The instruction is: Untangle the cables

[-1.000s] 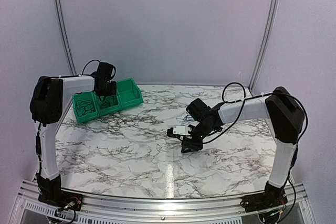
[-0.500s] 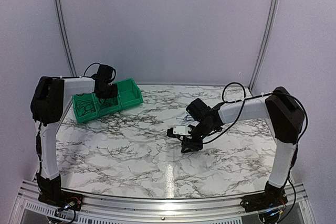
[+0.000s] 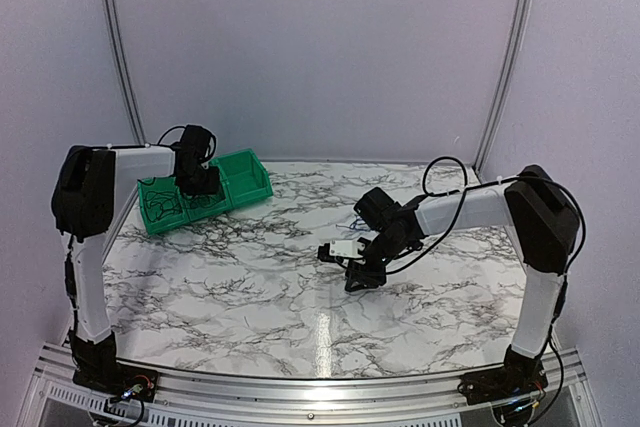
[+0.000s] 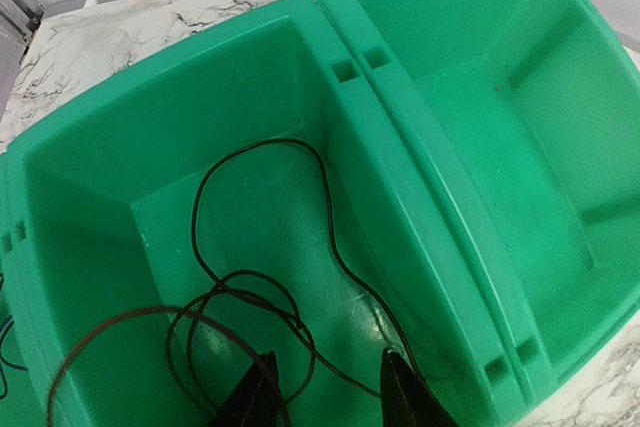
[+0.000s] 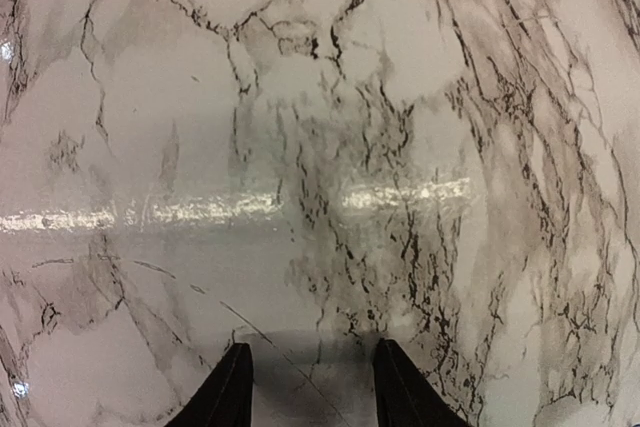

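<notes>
A thin black cable [image 4: 329, 205] lies in loose loops on the floor of the middle compartment of the green bin [image 4: 400, 147]. My left gripper [image 4: 329, 359] hangs just above it, open, with nothing pinched; part of a loop runs under the gap between its fingers. In the top view the left gripper [image 3: 200, 183] is over the bin [image 3: 252, 179], and more thin cables [image 3: 158, 205] lie in the bin's left compartment. My right gripper [image 5: 312, 347] is open and empty, low over bare marble near the table's middle [image 3: 360, 277].
The bin's right compartment [image 4: 500, 97] holds nothing. The bin sits at the table's back left, tilted toward the wall. A small dark-blue wire [image 3: 352, 219] seems to lie on the marble behind my right wrist. Metal rails run along the table's front edge [image 3: 320, 387].
My left gripper has gone from shut to open over the middle compartment, leaving the black cable lying in it. The left wrist has lowered slightly. The right arm has not moved.
</notes>
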You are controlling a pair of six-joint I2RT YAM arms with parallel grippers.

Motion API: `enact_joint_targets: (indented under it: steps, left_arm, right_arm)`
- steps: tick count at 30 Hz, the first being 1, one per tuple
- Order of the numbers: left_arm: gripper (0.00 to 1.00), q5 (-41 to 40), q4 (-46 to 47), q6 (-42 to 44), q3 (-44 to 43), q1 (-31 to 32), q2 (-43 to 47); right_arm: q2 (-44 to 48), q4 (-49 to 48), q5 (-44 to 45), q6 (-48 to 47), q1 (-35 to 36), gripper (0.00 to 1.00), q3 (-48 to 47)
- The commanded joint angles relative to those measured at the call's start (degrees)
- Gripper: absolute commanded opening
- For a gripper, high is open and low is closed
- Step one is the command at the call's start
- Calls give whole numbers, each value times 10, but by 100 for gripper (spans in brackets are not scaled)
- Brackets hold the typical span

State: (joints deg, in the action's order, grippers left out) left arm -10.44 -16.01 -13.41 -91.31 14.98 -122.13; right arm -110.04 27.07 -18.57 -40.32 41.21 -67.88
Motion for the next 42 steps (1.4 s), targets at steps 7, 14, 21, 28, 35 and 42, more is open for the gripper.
enact_joint_targets:
  steps: [7,14,21,28,35,42]
  left_arm:
    - [47,84,-87,5,49,-2,152]
    - [50,0,-96,-7,107,-4,211]
    - [51,-21,-109,-15,142,-7,216]
    - [49,-52,-113,-84,204,-46,246]
    - [41,-32,-70,-116,198,-70,208]
    - [37,-21,-50,-126,159,-79,148]
  right_arm:
    - [-44,33,27,-6,-2,42,-1]
    - [-47,35,26,-7,-2,42,-2]
    - [-46,36,26,-7,-2,42,-1]
    - [-51,40,25,-11,-1,42,-2]
    - [-54,44,25,-13,-2,42,-4]
    - [-52,43,32,-13,-2,41,-2]
